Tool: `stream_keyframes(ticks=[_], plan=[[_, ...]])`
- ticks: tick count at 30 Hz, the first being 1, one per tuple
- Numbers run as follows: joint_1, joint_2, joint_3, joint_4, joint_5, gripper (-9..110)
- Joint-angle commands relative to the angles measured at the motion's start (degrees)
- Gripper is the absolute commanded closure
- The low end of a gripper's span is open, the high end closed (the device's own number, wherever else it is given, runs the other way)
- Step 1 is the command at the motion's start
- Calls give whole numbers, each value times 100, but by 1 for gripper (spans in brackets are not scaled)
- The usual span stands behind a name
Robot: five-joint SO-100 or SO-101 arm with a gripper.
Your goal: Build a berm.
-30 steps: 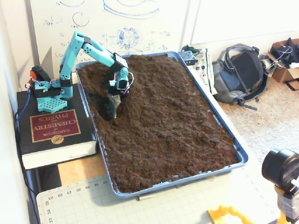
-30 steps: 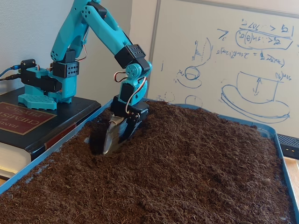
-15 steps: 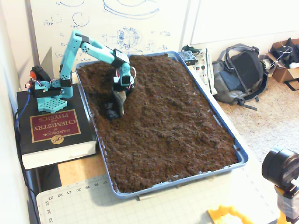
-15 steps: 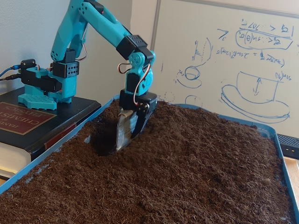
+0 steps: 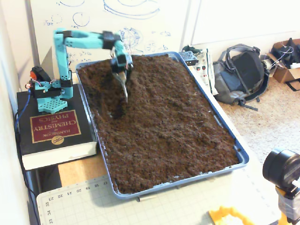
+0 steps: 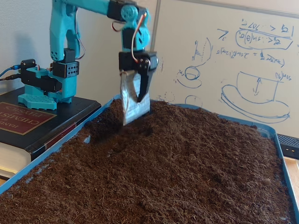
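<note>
blue tray (image 5: 241,157) on tabletop, filled with dark brown soil (image 5: 164,122). berm (image 6: 201,140): broad raised mound along the middle of the tray, highest toward the whiteboard (image 6: 243,60) end. turquoise arm (image 5: 79,40) mounted on a thick book (image 5: 51,129) beside the tray. end effector (image 6: 134,109) raised clear of the soil, above a dug hollow (image 6: 114,135), carrying a flat metal blade (image 5: 124,86); open or closed: cannot tell.
</note>
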Motion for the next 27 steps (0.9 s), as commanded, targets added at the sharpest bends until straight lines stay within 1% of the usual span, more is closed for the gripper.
stream_keyframes(ticks=[1,5,9,12,17,23,27], plan=[[-88,993,-141,571,9,101],[35,1046,439,1362,-378,101],[721,844,729,1389,-1125,101],[1195,554,791,1037,-1723,101],[1784,123,844,88,-2487,101],[1960,-492,844,-598,-2628,101],[1925,-879,835,-633,-2637,101]])
